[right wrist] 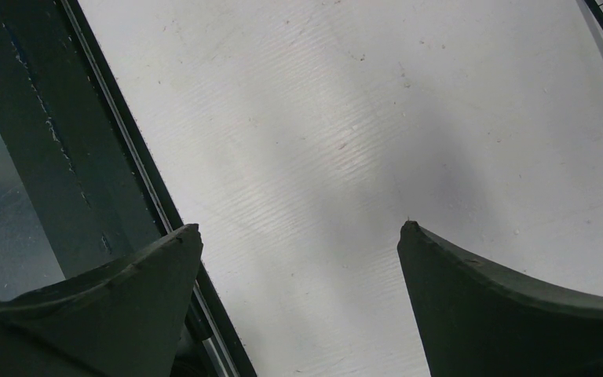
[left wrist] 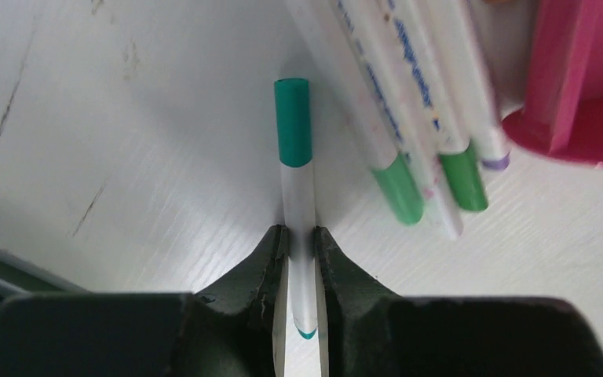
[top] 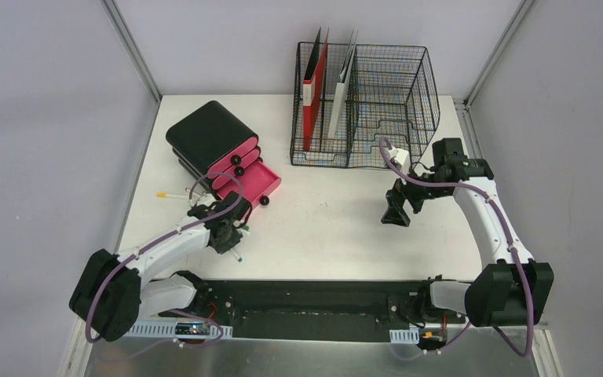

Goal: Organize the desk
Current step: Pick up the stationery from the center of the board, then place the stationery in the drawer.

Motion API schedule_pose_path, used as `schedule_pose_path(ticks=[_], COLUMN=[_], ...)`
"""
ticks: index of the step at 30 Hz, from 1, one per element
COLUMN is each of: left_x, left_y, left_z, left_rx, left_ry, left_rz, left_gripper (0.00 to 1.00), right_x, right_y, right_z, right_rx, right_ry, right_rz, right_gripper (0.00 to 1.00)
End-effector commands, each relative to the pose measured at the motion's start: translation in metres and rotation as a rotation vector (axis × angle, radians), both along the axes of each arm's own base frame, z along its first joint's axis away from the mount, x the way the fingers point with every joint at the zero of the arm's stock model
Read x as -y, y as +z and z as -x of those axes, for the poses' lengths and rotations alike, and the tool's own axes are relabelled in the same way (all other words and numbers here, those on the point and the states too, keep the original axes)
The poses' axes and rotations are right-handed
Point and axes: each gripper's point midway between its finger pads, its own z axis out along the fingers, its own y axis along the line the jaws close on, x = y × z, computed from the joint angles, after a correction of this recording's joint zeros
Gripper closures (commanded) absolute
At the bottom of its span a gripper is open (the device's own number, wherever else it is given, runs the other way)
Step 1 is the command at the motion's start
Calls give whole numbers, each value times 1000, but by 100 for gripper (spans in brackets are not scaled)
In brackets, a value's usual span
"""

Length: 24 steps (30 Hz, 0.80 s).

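- The desk [top: 330, 228] is the white top that fills the middle of the top view, with grey walls on 3 sides.
- From above, the left gripper [top: 230, 239] is low at the near left of the desk, just near of a black drawer unit [top: 208, 137] whose lowest pink drawer [top: 251, 182] is pulled out.
- That view hides its fingers. The left wrist view shows the 2 fingers pressed against both sides of a teal-capped marker [left wrist: 294, 149] that lies flat on the desk, cap pointing away from the camera.
- The wrist view also shows the bunch of other markers [left wrist: 408, 118] just right of it, with green and purple ends, running up towards the pink drawer.
- Only the top view shows a yellow-capped pen [top: 174, 194] lying alone, left of the open drawer.
- The black wire rack [top: 377, 102] stands at the far edge, with a red folder [top: 312, 102] and a white folder [top: 341, 94] upright in its left part.
- The right gripper [top: 396, 214] hangs near the rack. Its wrist view shows the jaws spread wide with only bare desk between them.
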Motion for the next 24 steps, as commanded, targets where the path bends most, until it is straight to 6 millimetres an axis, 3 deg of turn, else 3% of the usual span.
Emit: schedule_pose_path(ticks=[1,11,18,24], left_x=[-10,-4,47,64], left_y=[9,55,109,167], left_z=[9,-10,-36,-53], left_rx=[38,215,472,678], left_ry=[-4,-143,-506,-835], left_rz=[7,46,212,122], left_gripper=[98,100,100,100], right_x=[-1,-1,0,0], right_y=[9,7,8,8], right_z=[-2,-2,-2,-2], right_rx=[46,40,43,43], right_ry=[23,20,17,16], right_rz=[-18,-16,-16,-17], right_gripper=[1,1,0,1])
